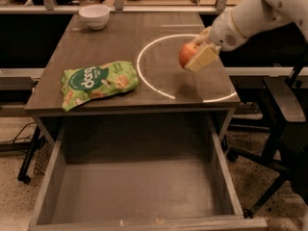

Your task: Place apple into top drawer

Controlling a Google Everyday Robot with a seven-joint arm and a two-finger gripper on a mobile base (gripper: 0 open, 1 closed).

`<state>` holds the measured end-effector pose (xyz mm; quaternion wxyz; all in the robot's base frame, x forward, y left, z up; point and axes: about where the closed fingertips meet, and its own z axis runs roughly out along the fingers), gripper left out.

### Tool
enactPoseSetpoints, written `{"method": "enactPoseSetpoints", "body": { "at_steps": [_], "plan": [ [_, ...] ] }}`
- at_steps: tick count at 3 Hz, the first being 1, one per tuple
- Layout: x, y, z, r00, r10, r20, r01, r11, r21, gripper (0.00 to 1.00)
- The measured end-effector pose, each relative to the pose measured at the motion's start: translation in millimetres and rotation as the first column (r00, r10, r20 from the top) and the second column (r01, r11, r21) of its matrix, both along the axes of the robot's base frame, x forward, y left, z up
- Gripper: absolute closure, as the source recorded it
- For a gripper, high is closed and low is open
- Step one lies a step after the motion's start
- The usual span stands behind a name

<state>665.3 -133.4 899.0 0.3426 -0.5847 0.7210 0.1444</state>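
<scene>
Dim workroom, grey-brown desk (115, 37) across the upper frame, white circle (144, 76) marked at its right.

1. Apple (185, 55): right of centre, held clear of the desk above the circle, pinched between the fingers of the gripper (193, 57).
2. Top drawer (134, 191): lower frame, pulled open, well below the apple.
3. Green snack bag (98, 82): left on the desk.
4. White bowl (94, 16): upper left.

Hazards, as judged: round fruit may slip from a shallow pinch in transit. Released early, it lands on the desk and rolls. Arm may clip the desk's front edge when descending.
</scene>
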Motion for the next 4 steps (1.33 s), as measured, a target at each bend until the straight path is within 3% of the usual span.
{"method": "enactPoseSetpoints", "body": {
  "at_steps": [2,3,4],
  "plan": [
    [-115,-41,-5,0.9940,0.108,0.012,-0.109,0.994,0.020,1.00],
    [-153,-48,-12,0.9917,0.124,0.034,-0.124,0.992,0.020,1.00],
    [-179,-36,-25,0.9879,0.132,0.082,-0.133,0.991,0.007,1.00]
  ]
}}
